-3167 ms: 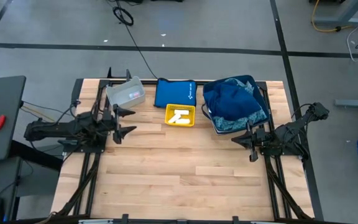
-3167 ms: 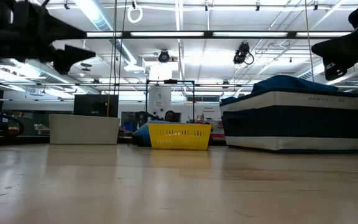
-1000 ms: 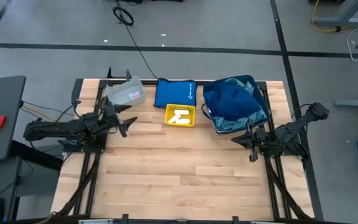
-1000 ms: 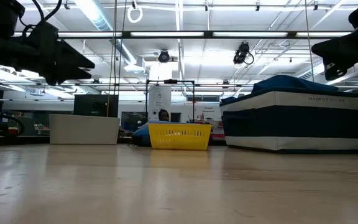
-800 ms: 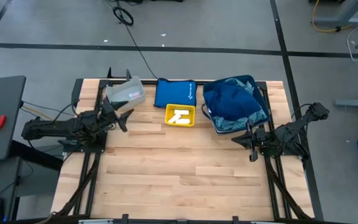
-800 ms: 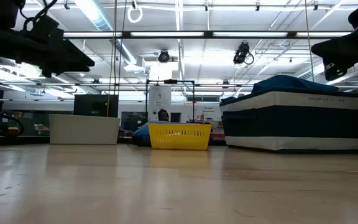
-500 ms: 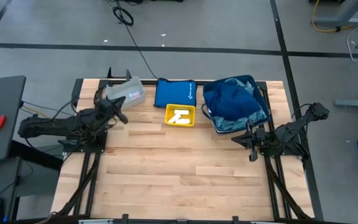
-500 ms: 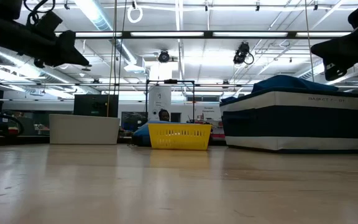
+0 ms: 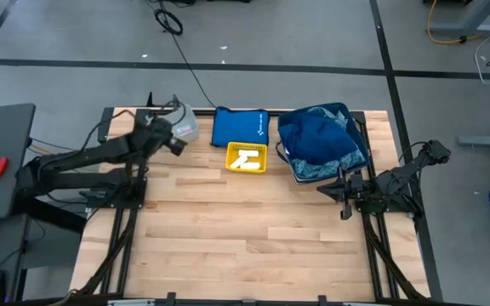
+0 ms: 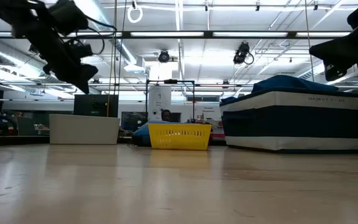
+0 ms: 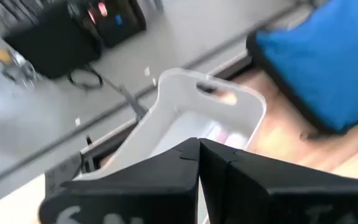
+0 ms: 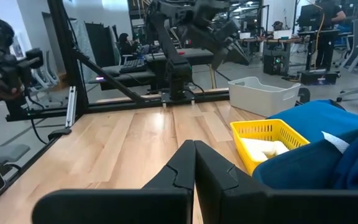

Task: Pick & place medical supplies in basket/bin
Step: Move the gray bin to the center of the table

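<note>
My left gripper (image 9: 178,144) is shut with nothing in it, and hangs tipped downward just over the near rim of a white bin (image 11: 211,118) at the far left; small pale items lie inside the bin. A yellow basket (image 9: 247,157) holding white rolls (image 9: 246,160) stands at the far middle. A plain dark-blue cloth (image 9: 320,136) is heaped on a large basket (image 10: 297,121), with a patterned light-blue cloth (image 9: 313,171) at its near edge. My right gripper (image 9: 328,192) waits shut at the right, level above the table.
A flat blue pouch (image 9: 239,127) with a white logo lies between the white bin and the large basket, behind the yellow basket. Bare wood fills the table's near half (image 9: 253,238). Black frame rails run along both sides.
My left gripper has shut on nothing. It has swung from the left side toward the far edge and the white bin, sinking and tipping nose-down. Nothing on the table has moved.
</note>
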Tool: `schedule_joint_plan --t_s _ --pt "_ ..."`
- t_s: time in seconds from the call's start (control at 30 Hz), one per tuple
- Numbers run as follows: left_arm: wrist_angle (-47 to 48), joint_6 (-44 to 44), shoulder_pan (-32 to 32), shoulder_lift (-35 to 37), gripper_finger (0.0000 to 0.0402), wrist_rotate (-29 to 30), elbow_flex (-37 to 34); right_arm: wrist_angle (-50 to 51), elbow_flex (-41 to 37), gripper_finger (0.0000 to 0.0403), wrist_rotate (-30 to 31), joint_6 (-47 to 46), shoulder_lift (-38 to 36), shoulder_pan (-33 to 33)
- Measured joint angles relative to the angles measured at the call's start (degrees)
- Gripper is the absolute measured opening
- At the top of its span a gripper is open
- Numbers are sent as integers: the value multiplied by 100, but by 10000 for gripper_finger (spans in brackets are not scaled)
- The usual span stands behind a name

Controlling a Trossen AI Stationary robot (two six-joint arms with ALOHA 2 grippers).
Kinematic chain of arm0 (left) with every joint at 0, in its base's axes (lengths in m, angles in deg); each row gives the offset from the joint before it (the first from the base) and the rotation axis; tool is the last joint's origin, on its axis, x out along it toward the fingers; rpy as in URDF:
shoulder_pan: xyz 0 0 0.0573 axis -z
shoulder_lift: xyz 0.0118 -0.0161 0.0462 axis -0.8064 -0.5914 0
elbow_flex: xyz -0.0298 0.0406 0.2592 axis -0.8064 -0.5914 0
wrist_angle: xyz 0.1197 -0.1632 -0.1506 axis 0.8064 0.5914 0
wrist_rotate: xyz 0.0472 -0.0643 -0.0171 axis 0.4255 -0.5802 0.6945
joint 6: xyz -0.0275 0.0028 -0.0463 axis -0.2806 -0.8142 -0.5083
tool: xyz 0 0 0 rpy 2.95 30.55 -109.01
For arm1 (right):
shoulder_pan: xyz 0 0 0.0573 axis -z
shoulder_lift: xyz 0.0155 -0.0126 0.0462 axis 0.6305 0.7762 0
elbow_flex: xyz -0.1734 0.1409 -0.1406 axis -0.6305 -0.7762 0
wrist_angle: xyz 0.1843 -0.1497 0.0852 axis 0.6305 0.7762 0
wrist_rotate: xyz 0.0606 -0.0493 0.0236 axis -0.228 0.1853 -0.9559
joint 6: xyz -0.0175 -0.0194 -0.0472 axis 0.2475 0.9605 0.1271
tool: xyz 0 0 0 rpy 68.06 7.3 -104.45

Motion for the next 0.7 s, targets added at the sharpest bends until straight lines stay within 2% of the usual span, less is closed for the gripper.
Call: schedule_joint_plan --t_s 0.17,0.3,0.57,0.7 --pt "57 262 -822 -544 2 -1097 183 0 0 9 2 -151 2 0" --pt "75 407 -1256 -905 2 -1529 183 0 0 9 2 -149 0 0" --pt "43 552 -1590 -1290 1 -2658 183 0 0 9 0 -143 0 0" --pt "82 591 -1602 -1328 1 -2835 185 0 0 9 0 -138 0 0"
